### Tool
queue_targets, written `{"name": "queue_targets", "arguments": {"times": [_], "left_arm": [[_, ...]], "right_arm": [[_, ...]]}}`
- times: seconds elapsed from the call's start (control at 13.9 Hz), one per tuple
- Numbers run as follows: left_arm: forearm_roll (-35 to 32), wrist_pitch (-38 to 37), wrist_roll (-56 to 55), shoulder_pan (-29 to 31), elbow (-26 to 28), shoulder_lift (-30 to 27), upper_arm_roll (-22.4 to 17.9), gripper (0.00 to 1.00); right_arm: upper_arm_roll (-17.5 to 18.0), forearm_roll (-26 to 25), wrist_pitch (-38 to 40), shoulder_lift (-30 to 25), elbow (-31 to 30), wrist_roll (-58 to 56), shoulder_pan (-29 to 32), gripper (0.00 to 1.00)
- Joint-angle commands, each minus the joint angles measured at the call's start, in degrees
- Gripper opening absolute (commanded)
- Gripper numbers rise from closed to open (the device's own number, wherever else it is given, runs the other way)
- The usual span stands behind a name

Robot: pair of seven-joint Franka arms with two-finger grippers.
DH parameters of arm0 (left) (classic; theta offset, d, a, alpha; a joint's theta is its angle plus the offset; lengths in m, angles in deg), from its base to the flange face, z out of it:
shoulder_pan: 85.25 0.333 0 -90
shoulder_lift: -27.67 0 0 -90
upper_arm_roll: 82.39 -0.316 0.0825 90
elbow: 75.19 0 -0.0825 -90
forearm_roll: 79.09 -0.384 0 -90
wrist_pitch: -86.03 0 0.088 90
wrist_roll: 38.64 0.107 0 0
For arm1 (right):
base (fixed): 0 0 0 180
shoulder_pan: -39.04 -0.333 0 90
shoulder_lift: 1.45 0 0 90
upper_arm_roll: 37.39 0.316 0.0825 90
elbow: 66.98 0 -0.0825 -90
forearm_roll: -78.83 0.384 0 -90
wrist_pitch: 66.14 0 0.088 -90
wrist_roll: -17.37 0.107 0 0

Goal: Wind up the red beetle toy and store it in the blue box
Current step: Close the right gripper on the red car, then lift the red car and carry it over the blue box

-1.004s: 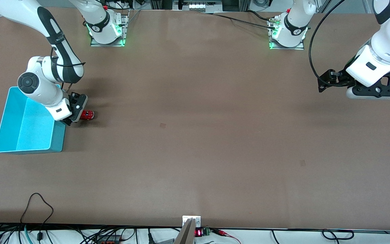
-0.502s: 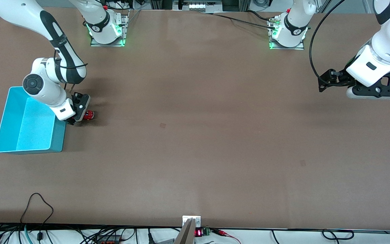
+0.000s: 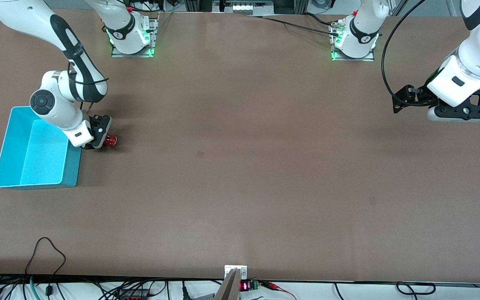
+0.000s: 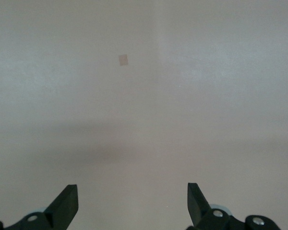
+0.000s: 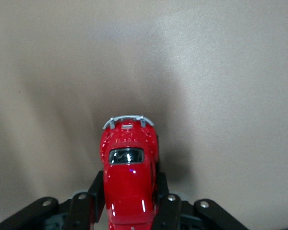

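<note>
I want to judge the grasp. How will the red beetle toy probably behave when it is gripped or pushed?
The red beetle toy looks rigid, so it should keep its shape between the fingers of the right gripper, which press its sides. Its glossy, rounded body may slip under a weak grip. It has wheels, so a push would probably roll it along the table.
</note>
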Motion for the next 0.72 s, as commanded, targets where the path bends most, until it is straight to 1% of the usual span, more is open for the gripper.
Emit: {"name": "queue_targets", "arguments": {"times": [0.0, 0.14, 0.29, 0.43, 0.57, 0.65], "left_arm": [[0.51, -1.00, 1.59, 0.37, -0.46, -0.39, -0.24, 1.00], [0.51, -0.91, 1.50, 0.29, -0.54, -0.39, -0.24, 1.00], [0.51, -0.91, 1.50, 0.29, -0.54, -0.39, -0.24, 1.00], [0.51, -1.00, 1.58, 0.29, -0.54, -0.39, -0.24, 1.00], [0.51, -1.00, 1.59, 0.29, -0.54, -0.39, -0.24, 1.00], [0.51, -1.00, 1.59, 0.37, -0.54, -0.39, -0.24, 1.00]], "right_arm": [[1.47, -0.67, 0.41, -1.75, -0.09, 5.44, 0.83, 0.00], [2.88, -0.32, 5.92, -2.46, 3.14, 12.12, 0.65, 0.00], [4.98, -0.06, 11.98, -2.90, 7.89, 22.29, 0.56, 0.00], [5.87, 0.30, 18.57, -4.39, 12.19, 36.00, 0.30, 0.00], [6.05, 0.73, 22.72, -5.62, 16.24, 44.02, 0.38, 0.00], [5.53, 0.91, 23.87, -6.93, 17.13, 47.36, 0.91, 0.00]]}}
